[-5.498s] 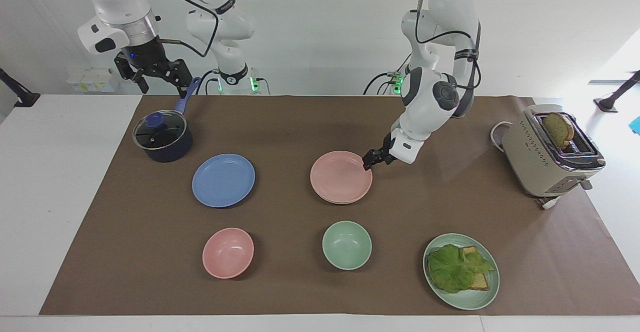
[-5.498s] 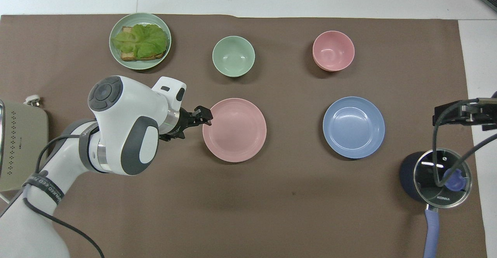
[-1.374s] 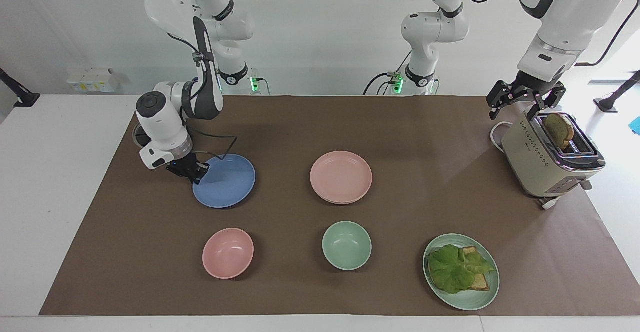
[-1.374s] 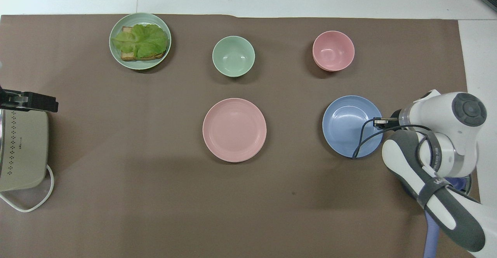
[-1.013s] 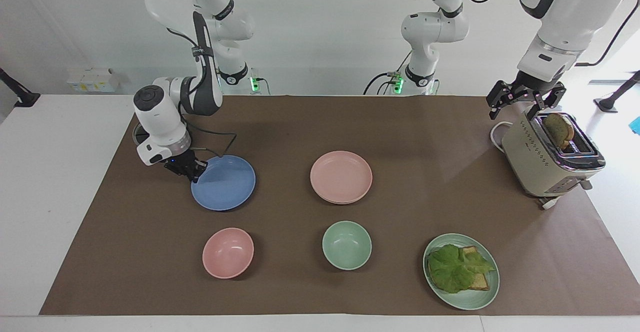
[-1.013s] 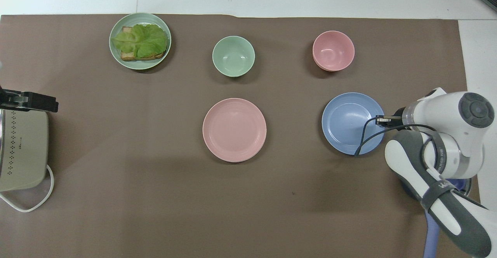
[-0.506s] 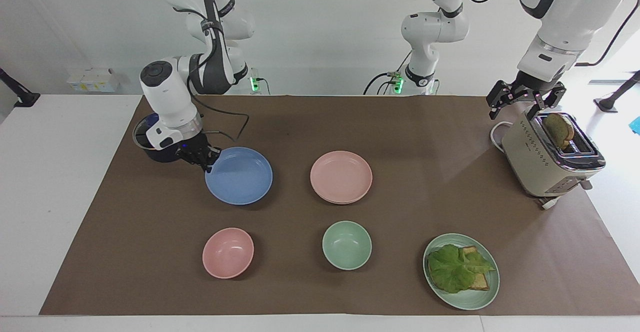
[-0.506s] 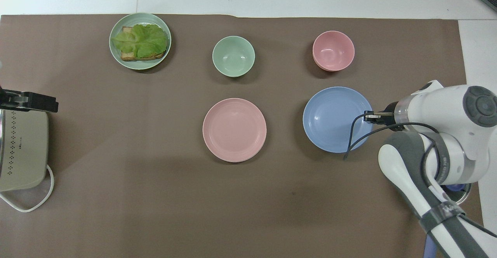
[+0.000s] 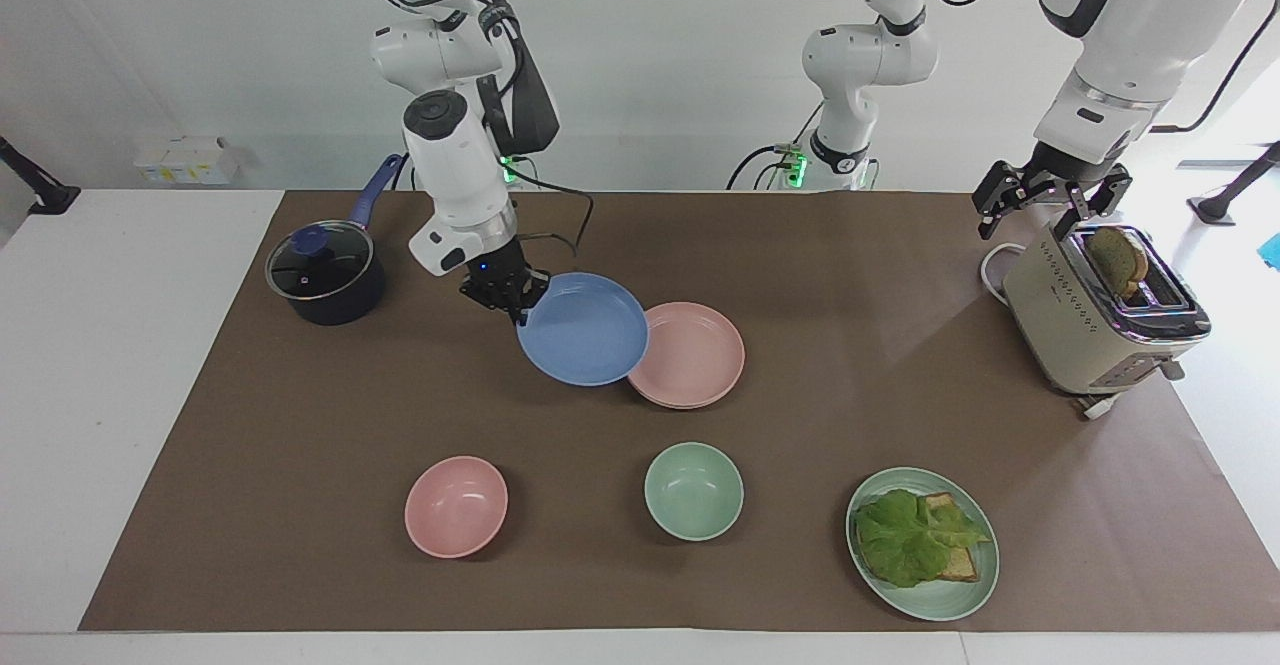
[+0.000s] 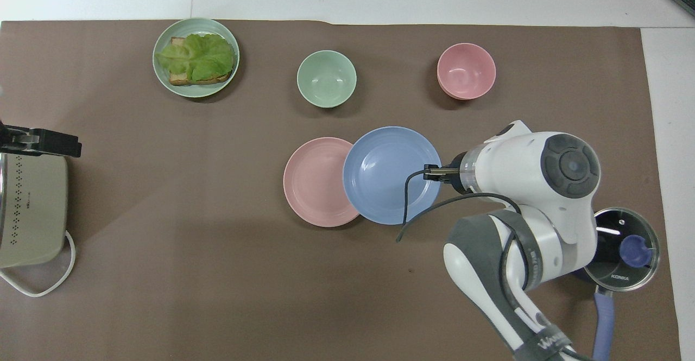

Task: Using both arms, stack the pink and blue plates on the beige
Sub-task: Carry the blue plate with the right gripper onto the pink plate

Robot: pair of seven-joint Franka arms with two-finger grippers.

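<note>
Blue plate (image 9: 583, 329) hangs clear of the worktop (image 9: 300, 415), pinched at its rim by the right claw (image 9: 505, 295), its edge overlapping the pink plate (image 9: 695, 355), which rests mid-worktop. The left claw (image 9: 1050, 203) waits spread wide over the toaster (image 9: 1095, 315) at the left arm's end.

blue plate (image 9: 583, 330), pink plate (image 9: 695, 355), green bowl (image 9: 693, 490), brown table cover (image 9: 300, 425)

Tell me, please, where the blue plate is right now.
The right gripper holds the blue plate by its rim above the table, its edge overlapping the pink plate in both views.
</note>
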